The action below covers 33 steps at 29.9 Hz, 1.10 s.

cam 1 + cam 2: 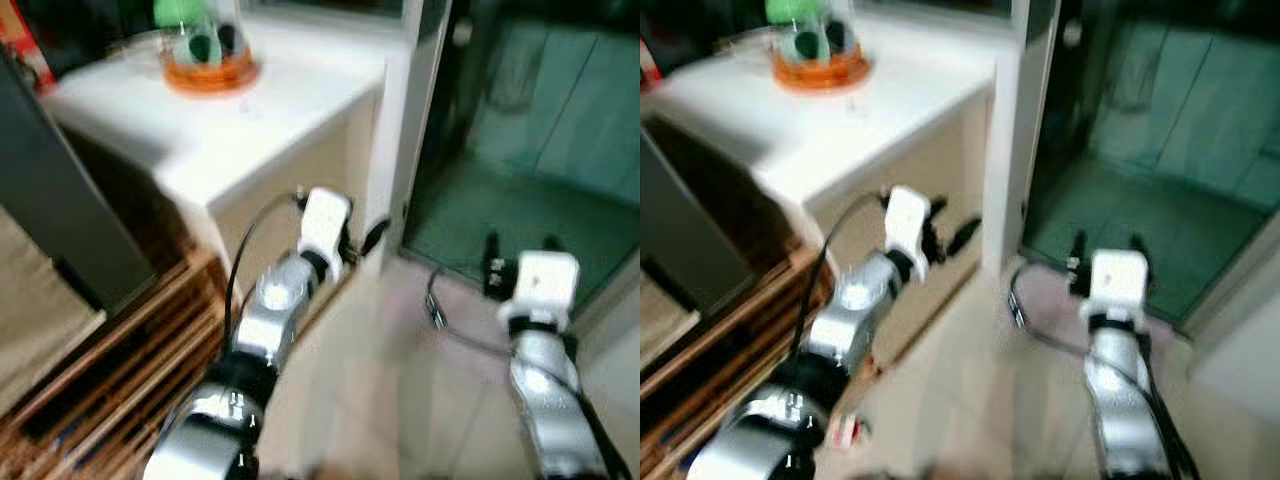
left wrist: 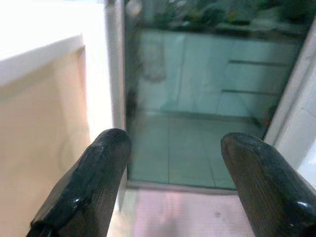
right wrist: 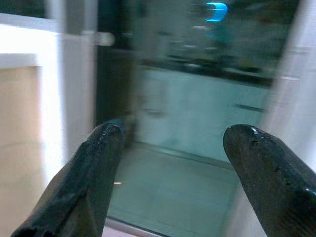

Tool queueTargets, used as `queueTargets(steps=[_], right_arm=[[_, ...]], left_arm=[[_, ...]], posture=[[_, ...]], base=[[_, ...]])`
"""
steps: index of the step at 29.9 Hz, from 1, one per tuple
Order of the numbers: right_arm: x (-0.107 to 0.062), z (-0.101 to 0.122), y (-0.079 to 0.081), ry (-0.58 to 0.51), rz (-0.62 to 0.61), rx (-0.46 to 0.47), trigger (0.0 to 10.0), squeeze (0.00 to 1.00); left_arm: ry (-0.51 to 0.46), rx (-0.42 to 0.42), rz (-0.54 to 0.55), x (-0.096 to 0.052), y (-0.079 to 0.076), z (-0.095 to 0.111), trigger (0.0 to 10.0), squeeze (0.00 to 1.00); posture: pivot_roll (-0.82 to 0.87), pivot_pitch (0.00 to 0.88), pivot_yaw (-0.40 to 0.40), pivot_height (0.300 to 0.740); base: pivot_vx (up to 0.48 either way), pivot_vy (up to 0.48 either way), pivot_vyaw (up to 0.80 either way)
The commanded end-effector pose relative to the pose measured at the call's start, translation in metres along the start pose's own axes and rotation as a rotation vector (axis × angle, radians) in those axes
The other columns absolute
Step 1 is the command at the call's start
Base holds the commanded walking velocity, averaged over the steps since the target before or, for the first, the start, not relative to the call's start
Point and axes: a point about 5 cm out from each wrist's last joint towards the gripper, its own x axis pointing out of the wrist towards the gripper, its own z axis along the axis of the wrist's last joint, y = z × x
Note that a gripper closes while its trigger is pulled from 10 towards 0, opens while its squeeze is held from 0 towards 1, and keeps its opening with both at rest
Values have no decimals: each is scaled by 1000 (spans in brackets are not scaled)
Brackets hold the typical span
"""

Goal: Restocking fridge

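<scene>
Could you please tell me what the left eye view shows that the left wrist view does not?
The left eye view takes in the orange round tray holding a green-topped item on the white countertop, the slatted wooden rack on the floor, and both silver arms, with the right gripper held out toward the doorway. The left wrist view looks close along the left gripper, its two black fingers apart with nothing between them. Both share the white door frame, the beige cabinet side and the greenish tiled floor beyond.
</scene>
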Motion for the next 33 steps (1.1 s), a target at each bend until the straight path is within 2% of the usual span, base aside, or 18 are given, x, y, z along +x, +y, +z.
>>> queueTargets(steps=[1,3,7,10,11,14,17,19,29,33], right_arm=[[-5,-3,-9,9,-46,17,10000,0],[-14,-12,-19,40,-74,-8,10000,0],[-19,-16,-23,53,-86,-31,10000,0],[-19,-18,-18,63,-55,-33,10000,0],[-16,-15,-11,43,-29,-40,10000,0],[-14,-10,-7,14,-10,-49,10000,0],[-11,-8,-1,-3,19,-54,10000,0],[-9,-7,2,-6,26,-49,10000,0],[-6,-6,6,-13,18,-36,10000,0],[0,-3,8,-25,23,-45,10000,0]], left_arm=[[80,-36,134,-12,24,-17,10000,0],[163,-20,149,-29,32,-38,10000,0],[165,18,129,-35,31,-43,10000,0],[128,43,108,-31,28,-36,10000,0],[71,65,76,-24,23,-25,10000,0],[20,76,43,-19,18,-15,10000,0],[-47,66,-57,-14,6,-3,10000,0],[-77,89,-114,-9,-3,4,10000,0],[-90,100,-316,-1,-35,7,10000,0],[-94,97,-352,4,-43,10,10000,0]], posture=[[-90,0,41,740],[-89,0,43,740],[-88,0,47,740],[-88,0,47,740],[-91,0,47,740],[-94,0,45,740],[-99,0,45,740],[-101,0,46,740],[-118,0,37,740],[-119,0,34,740]], base=[[0,0,-694],[0,0,-694],[0,0,-694],[0,0,-694],[0,0,0],[0,0,0],[160,0,0],[480,0,0],[477,0,0],[464,0,0]])
